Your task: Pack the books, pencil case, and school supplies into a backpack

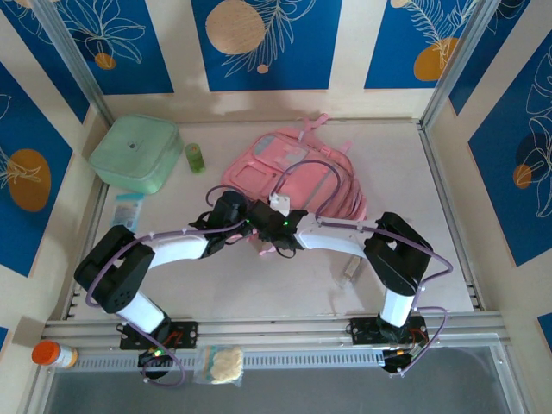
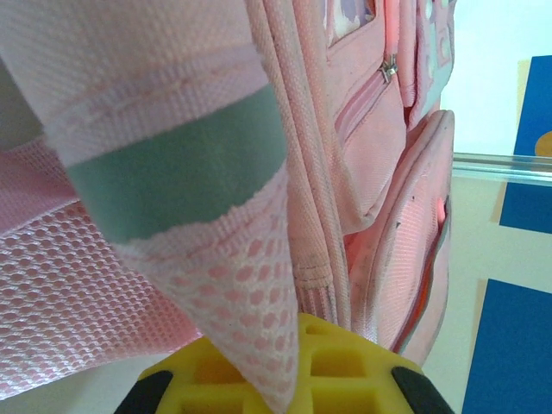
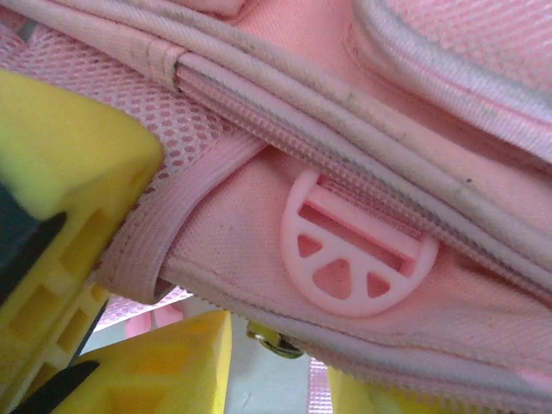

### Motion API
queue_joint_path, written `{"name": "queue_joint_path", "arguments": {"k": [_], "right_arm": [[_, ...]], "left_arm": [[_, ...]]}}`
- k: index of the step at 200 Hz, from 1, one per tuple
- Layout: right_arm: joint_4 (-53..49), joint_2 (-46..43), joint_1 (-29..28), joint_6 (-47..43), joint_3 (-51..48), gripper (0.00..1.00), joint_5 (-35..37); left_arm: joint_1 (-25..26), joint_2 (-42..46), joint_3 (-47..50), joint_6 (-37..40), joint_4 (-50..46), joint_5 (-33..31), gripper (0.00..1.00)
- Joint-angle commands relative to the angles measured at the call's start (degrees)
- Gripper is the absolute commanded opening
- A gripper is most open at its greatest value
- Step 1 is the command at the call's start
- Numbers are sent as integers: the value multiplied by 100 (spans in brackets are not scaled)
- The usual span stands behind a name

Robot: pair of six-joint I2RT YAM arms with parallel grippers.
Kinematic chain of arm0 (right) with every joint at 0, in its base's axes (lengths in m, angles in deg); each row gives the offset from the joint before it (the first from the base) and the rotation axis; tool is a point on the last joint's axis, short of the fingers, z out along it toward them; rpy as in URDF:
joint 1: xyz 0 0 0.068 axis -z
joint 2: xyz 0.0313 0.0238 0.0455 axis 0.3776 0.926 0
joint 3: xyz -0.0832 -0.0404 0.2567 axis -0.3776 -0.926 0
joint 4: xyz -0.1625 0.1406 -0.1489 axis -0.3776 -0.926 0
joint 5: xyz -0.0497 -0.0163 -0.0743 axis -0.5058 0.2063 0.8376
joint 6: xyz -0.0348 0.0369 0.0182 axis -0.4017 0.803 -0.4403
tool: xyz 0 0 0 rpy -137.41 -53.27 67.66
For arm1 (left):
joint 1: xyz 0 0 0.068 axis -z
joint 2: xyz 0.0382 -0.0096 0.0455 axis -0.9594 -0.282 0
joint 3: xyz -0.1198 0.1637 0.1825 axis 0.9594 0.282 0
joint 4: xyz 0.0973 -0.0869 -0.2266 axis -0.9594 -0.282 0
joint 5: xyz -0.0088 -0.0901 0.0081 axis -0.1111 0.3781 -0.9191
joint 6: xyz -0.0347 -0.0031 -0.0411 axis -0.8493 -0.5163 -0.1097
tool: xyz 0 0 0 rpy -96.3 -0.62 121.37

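The pink backpack [image 1: 297, 177] lies flat at the middle back of the table, and both arms reach its near edge. My left gripper [image 1: 248, 221] [image 2: 285, 384] is shut on a fold of the backpack's pink mesh strap [image 2: 250, 285], which rises from between the yellow fingers. My right gripper [image 1: 278, 229] [image 3: 276, 379] is just to its right, jaws apart under the backpack's hem [image 3: 259, 285], with a small brass zipper pull [image 3: 276, 341] and bare table in the gap. A round pink buckle [image 3: 358, 250] sits above. A finger-sized clear-grey piece [image 1: 348, 270] of the school supplies lies near the right arm.
A mint-green lidded box [image 1: 134, 153] stands at the back left with a small green bottle [image 1: 195, 157] beside it. A flat pale-blue packet [image 1: 128, 207] lies behind the left arm. An orange-capped bottle [image 1: 52, 354] and a clear bag [image 1: 220, 364] rest on the front rail.
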Motion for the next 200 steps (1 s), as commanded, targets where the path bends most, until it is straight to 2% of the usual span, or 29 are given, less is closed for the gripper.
{"name": "queue_joint_path", "arguments": {"k": [1,107,162,200], "right_arm": [[602,-16,30,-356,82,32,453],[418,-321,-13,-660,-163,13,428],[-737,-630,-39,170,-332,12,518],[-1428,-1150,-58,754,-806,13,570]], "left_arm": [[147,284,-28,-8,355,31,0],[143,239,-24,58,391,-55,0],[51,258,-47,151,267,-151,0],[-33,266,-88,204,186,-119,0]]}}
